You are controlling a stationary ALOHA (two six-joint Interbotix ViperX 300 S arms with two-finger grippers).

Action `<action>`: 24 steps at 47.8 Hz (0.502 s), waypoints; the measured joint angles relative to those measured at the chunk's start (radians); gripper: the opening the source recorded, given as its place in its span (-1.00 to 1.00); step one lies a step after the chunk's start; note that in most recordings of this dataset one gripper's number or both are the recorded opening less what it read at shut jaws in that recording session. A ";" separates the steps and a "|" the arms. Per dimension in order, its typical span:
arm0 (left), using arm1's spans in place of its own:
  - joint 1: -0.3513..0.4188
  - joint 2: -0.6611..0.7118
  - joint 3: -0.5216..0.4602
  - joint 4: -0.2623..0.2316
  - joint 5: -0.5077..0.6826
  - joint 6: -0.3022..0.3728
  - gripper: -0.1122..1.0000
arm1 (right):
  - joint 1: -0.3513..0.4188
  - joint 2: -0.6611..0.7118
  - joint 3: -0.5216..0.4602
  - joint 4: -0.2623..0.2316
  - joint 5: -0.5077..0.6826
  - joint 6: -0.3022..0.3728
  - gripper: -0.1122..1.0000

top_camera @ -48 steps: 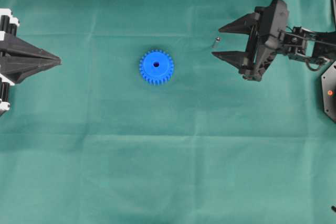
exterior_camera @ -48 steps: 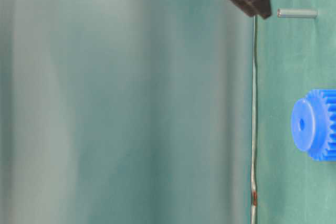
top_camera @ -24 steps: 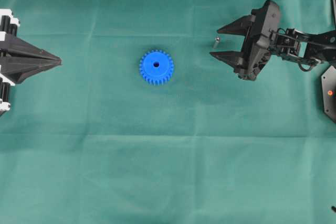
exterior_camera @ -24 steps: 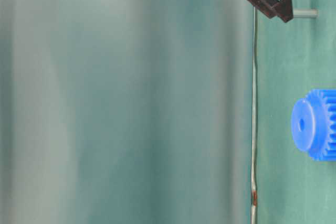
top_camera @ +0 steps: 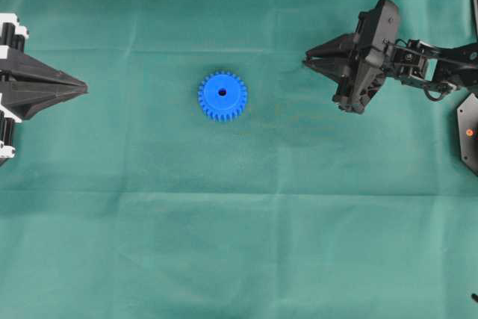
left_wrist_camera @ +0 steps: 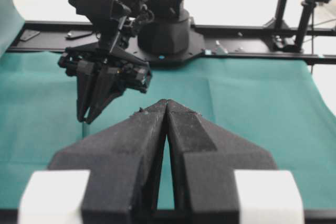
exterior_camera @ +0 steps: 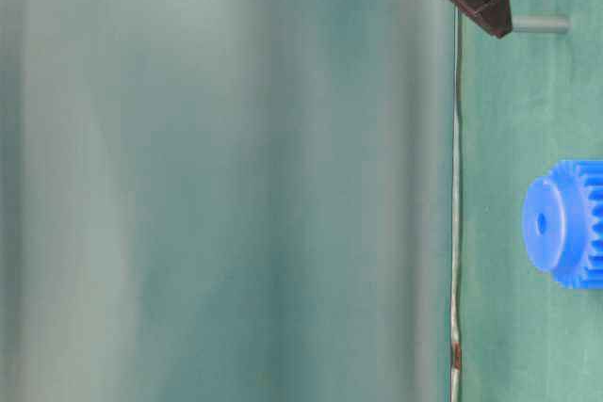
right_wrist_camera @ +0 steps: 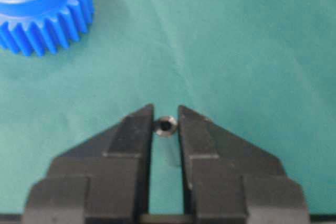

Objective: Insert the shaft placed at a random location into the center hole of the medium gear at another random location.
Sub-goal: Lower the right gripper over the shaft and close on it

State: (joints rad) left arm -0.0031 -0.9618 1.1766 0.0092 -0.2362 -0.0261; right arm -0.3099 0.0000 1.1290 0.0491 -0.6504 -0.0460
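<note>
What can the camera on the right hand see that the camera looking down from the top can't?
Only the right wrist view shows the shaft: its round end sits between the tips of the right gripper, which has closed on it. From above, the tips hide it.

Only the overhead view shows the left gripper, shut and far off at the left edge, the center hole, and the whole stretch of green cloth.

Both show the medium gear, lying flat on the cloth, apart from the right gripper. The wrist view catches only part of its toothed rim.
</note>
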 measured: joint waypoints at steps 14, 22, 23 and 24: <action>0.000 0.002 0.000 0.000 0.008 0.000 -0.79 | 0.000 0.002 -0.002 0.000 0.000 0.000 -0.56; 0.000 0.002 0.000 0.000 0.011 0.000 -0.79 | -0.002 0.002 -0.002 0.000 0.000 0.000 -0.56; 0.000 0.002 0.000 0.000 0.011 0.000 -0.79 | -0.002 0.000 -0.002 0.000 0.000 0.000 -0.56; 0.000 0.002 0.002 0.000 0.012 0.000 -0.79 | -0.002 0.000 -0.002 0.002 0.002 0.000 -0.56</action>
State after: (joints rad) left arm -0.0031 -0.9603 1.1781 0.0092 -0.2240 -0.0261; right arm -0.3114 0.0000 1.1275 0.0506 -0.6489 -0.0460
